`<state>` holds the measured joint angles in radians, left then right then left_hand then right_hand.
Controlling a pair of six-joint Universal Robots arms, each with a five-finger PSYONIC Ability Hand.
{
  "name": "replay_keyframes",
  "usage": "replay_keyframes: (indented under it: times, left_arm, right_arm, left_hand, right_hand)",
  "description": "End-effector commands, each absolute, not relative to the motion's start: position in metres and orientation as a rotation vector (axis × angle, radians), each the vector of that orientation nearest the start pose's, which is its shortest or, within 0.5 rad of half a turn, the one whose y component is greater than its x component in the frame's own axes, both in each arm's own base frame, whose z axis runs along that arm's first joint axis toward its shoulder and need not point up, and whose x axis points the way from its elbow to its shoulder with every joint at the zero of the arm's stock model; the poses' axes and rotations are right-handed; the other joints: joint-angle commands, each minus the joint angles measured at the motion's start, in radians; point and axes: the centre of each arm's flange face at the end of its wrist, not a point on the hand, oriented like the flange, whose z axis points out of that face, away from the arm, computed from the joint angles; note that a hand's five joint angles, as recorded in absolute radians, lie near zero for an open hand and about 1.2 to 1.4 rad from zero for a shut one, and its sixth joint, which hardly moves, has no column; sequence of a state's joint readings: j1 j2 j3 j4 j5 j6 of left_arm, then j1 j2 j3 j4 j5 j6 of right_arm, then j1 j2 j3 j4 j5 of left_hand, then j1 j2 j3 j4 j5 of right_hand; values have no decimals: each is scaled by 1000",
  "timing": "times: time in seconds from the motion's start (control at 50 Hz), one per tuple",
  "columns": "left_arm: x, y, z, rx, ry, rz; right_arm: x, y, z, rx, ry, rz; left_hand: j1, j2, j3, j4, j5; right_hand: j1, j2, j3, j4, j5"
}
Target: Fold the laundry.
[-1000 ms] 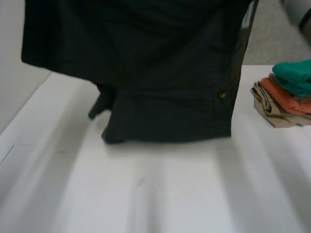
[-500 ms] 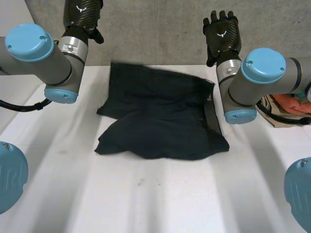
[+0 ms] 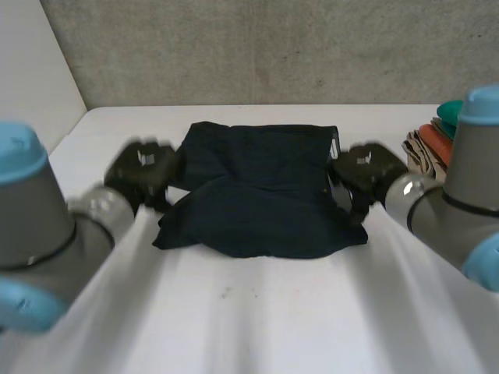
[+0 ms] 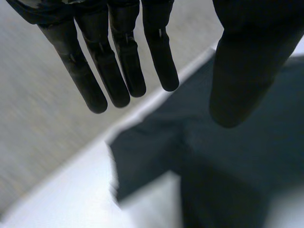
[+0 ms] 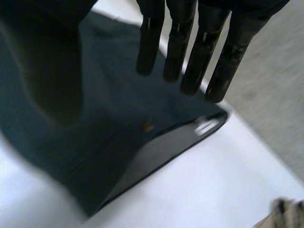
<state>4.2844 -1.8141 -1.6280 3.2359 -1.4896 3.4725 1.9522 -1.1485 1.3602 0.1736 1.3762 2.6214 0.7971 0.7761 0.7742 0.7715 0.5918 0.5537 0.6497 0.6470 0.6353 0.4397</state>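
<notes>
Lying rumpled in the middle of the counter (image 3: 257,319), dark navy garment (image 3: 261,206) runs long axis side to side, near edge bunched, button (image 5: 148,126) and white label (image 5: 206,126) at its right edge, left robot hand (image 3: 144,173) and right robot hand (image 3: 365,173) just beside its ends, both with fingers straight, spread, holding nothing.

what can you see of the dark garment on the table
The dark navy garment lies rumpled on the white table, a near layer bunched over a flatter far part. It looks woven, with a brown button and white label at the edge beside the right hand. The left hand is at the opposite edge; fingers straight, neither grips it.
</notes>
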Motion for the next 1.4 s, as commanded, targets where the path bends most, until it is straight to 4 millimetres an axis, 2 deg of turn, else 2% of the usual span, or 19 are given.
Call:
replay_keyframes:
  times: [0.02, 0.1, 0.18, 0.22, 0.28, 0.36, 0.58, 0.78, 1.02, 1.1, 1.12, 1.16, 1.18, 1.2, 1.24, 1.28, 1.32, 1.34, 1.4]
  left_arm:
    - [-251, -205, 183, 1079, 2564, -1768]
    - [-248, -209, 170, 1044, 2625, -1707]
    - [-251, -228, 145, 1025, 2663, -1638]
    - [-252, -237, 142, 1009, 2652, -1656]
    - [-255, -256, 144, 976, 2604, -1735]
    - [-261, -282, 150, 935, 2512, -1881]
    - [-279, -322, 132, 935, 2460, -1925]
    - [-291, -343, 124, 1002, 2343, -1988]
    - [-301, -354, 111, 1035, 2298, -2009]
    - [-303, -355, 108, 1042, 2300, -2008]
    - [-304, -355, 108, 1045, 2297, -2013]
    - [-305, -354, 110, 1046, 2294, -2017]
    - [-305, -354, 111, 1044, 2292, -2019]
    - [-307, -351, 115, 1048, 2288, -2023]
    - [-309, -347, 120, 1058, 2283, -2032]
    - [-313, -339, 137, 1070, 2263, -2059]
    - [-310, -331, 146, 1079, 2272, -2046]
    - [-306, -324, 159, 1084, 2277, -2033]
    - [-298, -311, 180, 1094, 2282, -2012]
  right_arm:
    - [257, -261, 182, -1428, 2195, -1532]
    - [254, -259, 171, -1463, 2156, -1508]
    - [259, -273, 150, -1463, 2117, -1584]
    - [261, -277, 146, -1455, 2097, -1625]
    - [263, -283, 143, -1454, 2056, -1697]
    - [267, -292, 133, -1449, 2018, -1769]
    - [272, -313, 120, -1431, 2039, -1828]
    - [280, -331, 120, -1418, 2014, -1916]
    - [293, -339, 111, -1429, 1982, -1929]
    - [296, -343, 106, -1432, 1978, -1928]
    - [298, -343, 105, -1434, 1974, -1929]
    - [299, -346, 105, -1432, 1971, -1937]
    - [299, -347, 106, -1429, 1971, -1947]
    - [299, -348, 107, -1426, 1975, -1954]
    - [297, -350, 112, -1416, 1988, -1974]
    - [294, -351, 120, -1398, 2012, -1996]
    - [291, -350, 132, -1392, 2009, -2018]
    - [289, -346, 142, -1394, 2014, -2023]
    - [284, -336, 153, -1422, 2048, -1969]
  left_hand:
    - [165, 186, 188, 191, 196]
    - [45, 66, 68, 71, 76]
    - [-169, -148, -146, -144, -138]
    - [-187, -166, -164, -162, -156]
    - [-252, -231, -229, -226, -221]
    - [-255, -234, -232, -229, -224]
    - [-252, -231, -229, -226, -221]
    - [-246, -225, -223, -220, -215]
    - [-170, -149, -147, -144, -139]
    - [32, 53, 55, 58, 63]
    - [228, 249, 251, 253, 258]
    - [414, 435, 437, 439, 444]
    - [499, 520, 522, 524, 530]
    - [598, 619, 621, 624, 629]
    - [599, 620, 622, 625, 630]
    - [599, 620, 622, 625, 630]
    - [599, 620, 622, 625, 630]
    - [599, 620, 622, 625, 630]
    - [599, 620, 622, 625, 630]
  right_hand:
    - [397, 301, 304, 316, 337]
    - [409, 313, 316, 327, 349]
    - [336, 240, 243, 254, 275]
    - [272, 176, 178, 190, 211]
    - [-37, -133, -130, -118, -97]
    - [-90, -186, -183, -172, -150]
    - [-52, -148, -145, -134, -112]
    - [130, 34, 37, 48, 70]
    - [256, 160, 163, 175, 196]
    - [338, 242, 245, 257, 278]
    - [429, 333, 335, 347, 368]
    - [599, 503, 506, 517, 539]
    - [818, 722, 725, 736, 757]
    - [842, 746, 749, 761, 782]
    - [843, 747, 749, 761, 782]
    - [843, 747, 749, 761, 782]
    - [843, 747, 749, 761, 782]
    - [843, 747, 749, 761, 782]
    - [843, 747, 749, 761, 782]
